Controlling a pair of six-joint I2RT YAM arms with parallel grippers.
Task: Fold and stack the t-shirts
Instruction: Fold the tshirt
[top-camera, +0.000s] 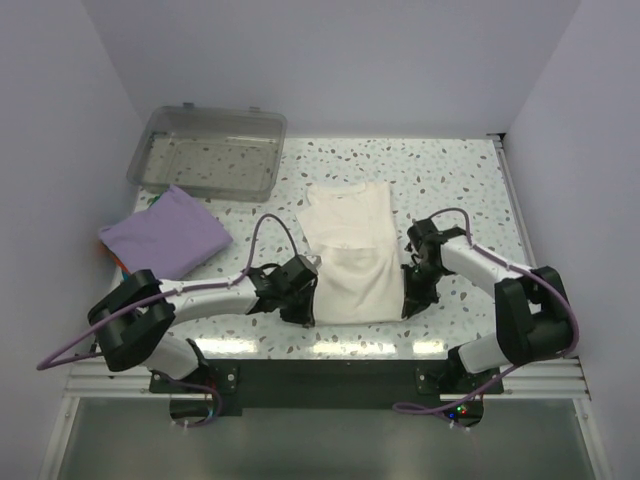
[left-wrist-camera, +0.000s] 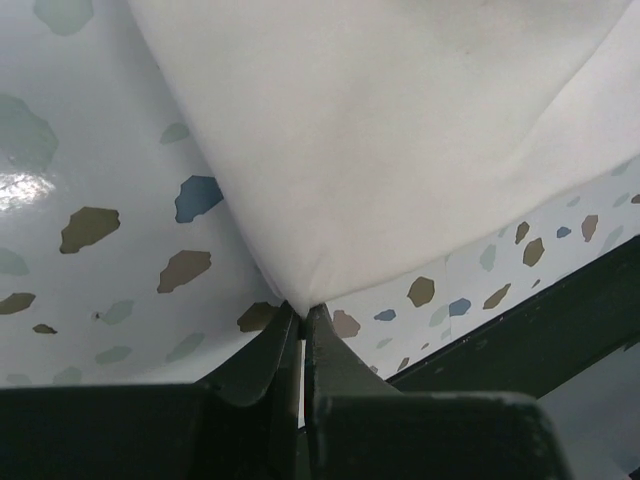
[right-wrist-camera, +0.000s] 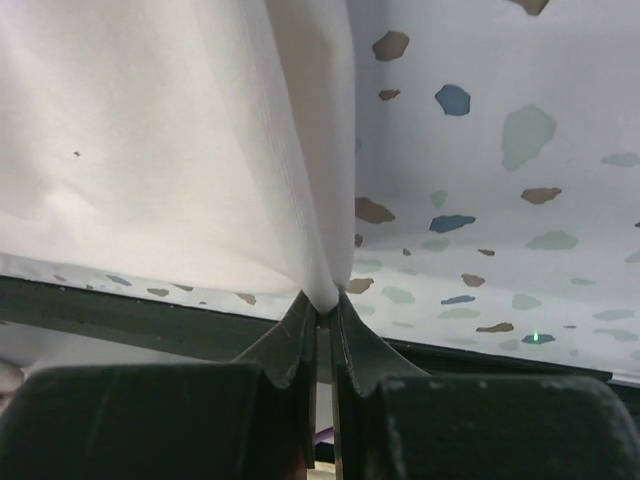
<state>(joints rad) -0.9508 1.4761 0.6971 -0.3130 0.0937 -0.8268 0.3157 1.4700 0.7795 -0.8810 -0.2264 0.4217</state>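
Note:
The cream-white t-shirt (top-camera: 350, 250) lies in the middle of the table, its near part raised off the surface; no red logo shows. My left gripper (top-camera: 300, 312) is shut on the shirt's near left corner (left-wrist-camera: 300, 300), pinching the cloth (left-wrist-camera: 380, 140) at its tips. My right gripper (top-camera: 412, 305) is shut on the near right corner, cloth (right-wrist-camera: 170, 140) bunched between its fingertips (right-wrist-camera: 325, 298). The lavender-purple t-shirt (top-camera: 165, 235) lies folded at the left of the table, apart from both grippers.
A clear plastic bin (top-camera: 208, 153) stands at the back left. The table's near edge (top-camera: 330, 348) runs just below both grippers. White walls close in the left, back and right sides.

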